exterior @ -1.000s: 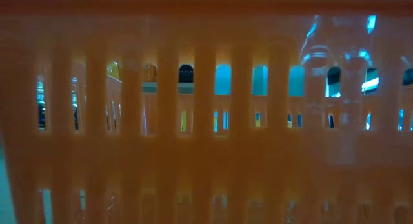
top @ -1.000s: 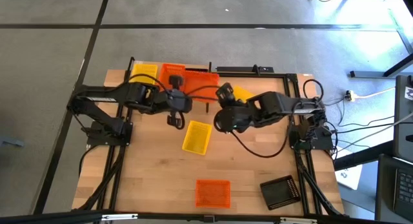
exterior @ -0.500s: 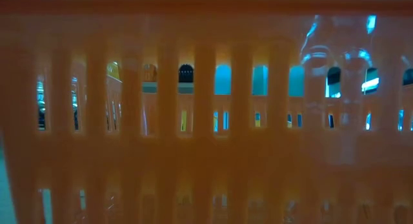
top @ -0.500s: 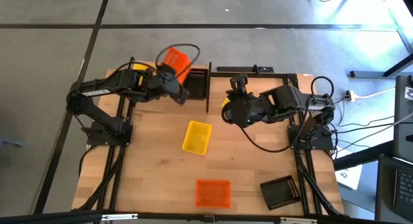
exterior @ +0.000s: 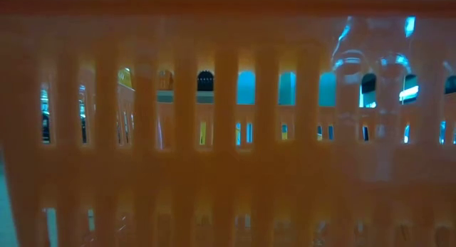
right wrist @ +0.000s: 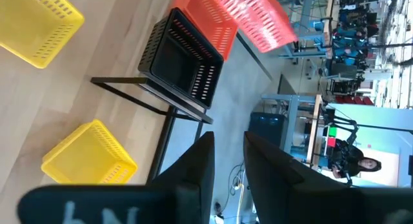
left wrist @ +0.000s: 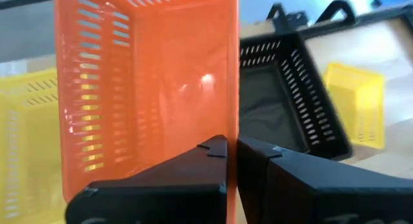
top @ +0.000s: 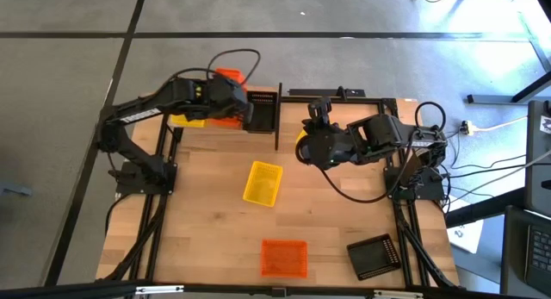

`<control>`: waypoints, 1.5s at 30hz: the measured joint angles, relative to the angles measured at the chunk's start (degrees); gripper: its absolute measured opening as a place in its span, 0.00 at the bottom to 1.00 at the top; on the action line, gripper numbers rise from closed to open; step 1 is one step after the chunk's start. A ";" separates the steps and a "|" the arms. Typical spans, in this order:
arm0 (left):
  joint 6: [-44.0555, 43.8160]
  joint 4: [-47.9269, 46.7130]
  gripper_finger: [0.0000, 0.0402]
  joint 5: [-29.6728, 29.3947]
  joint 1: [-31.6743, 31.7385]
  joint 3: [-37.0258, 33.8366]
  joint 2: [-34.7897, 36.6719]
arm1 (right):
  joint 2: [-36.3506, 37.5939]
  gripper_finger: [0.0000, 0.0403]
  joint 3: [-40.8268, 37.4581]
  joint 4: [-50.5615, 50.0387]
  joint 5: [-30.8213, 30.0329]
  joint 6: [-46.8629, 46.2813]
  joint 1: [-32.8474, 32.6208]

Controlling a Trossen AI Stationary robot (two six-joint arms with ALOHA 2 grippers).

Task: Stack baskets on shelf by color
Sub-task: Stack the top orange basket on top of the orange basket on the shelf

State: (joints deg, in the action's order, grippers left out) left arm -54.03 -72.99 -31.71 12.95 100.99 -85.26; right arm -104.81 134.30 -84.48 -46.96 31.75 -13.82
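While the left hand (left wrist: 231,146) grips it, the slotted orange basket (left wrist: 148,75) glows translucent.

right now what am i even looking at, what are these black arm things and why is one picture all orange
These are two dark robot arms at a light wooden table, each ending in a two-finger gripper. The task is to sort small plastic mesh baskets by colour onto a thin black metal shelf at the far edge.

The overhead picture shows the whole table. The left gripper is shut on the rim of an orange mesh basket, held up over the shelf; its own wrist camera shows this close up. The right gripper is open and holds nothing, near the far edge.

A yellow mesh basket, another orange basket and a black mesh basket lie loose on the table.

The all-orange picture comes from a table-height camera with that near orange basket right against its lens.
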 joint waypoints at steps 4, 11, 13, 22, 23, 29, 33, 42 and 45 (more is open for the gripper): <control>0.12 -0.16 0.00 0.34 0.49 0.00 -2.03 | 0.00 0.21 0.00 -0.01 0.00 0.00 0.00; 0.12 -1.72 0.00 1.46 1.71 0.00 -5.22 | 0.00 0.21 -0.02 -0.11 0.00 0.00 0.00; 0.10 -2.02 0.00 1.49 1.81 0.00 -6.05 | 0.00 0.21 0.00 -0.12 0.00 0.00 0.00; 1.52 -1.97 0.06 4.21 2.16 0.02 -7.40 | 0.00 0.21 -0.04 -0.20 0.00 0.04 -0.02; 2.01 -2.00 0.07 4.19 2.16 0.02 -7.55 | 0.00 0.21 -0.04 -0.19 0.00 0.06 0.00; 2.09 -2.08 0.13 4.17 2.56 0.00 -7.67 | -0.02 0.21 -0.04 -0.21 0.00 0.04 0.00; 3.04 -2.08 0.17 4.21 2.96 0.00 -7.68 | -0.02 0.21 -0.04 -0.21 0.00 0.02 0.00; 9.32 -2.18 0.18 5.98 3.06 0.00 -7.67 | -0.02 0.21 -0.04 -0.21 0.00 0.00 -0.02; 9.63 -2.16 0.16 6.20 3.06 0.00 -7.66 | -0.02 0.21 -0.04 -0.21 0.00 0.00 0.00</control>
State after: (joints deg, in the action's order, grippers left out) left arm -44.40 -75.16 -25.50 16.01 100.99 -92.93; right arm -104.84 134.26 -84.68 -46.96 31.75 -13.82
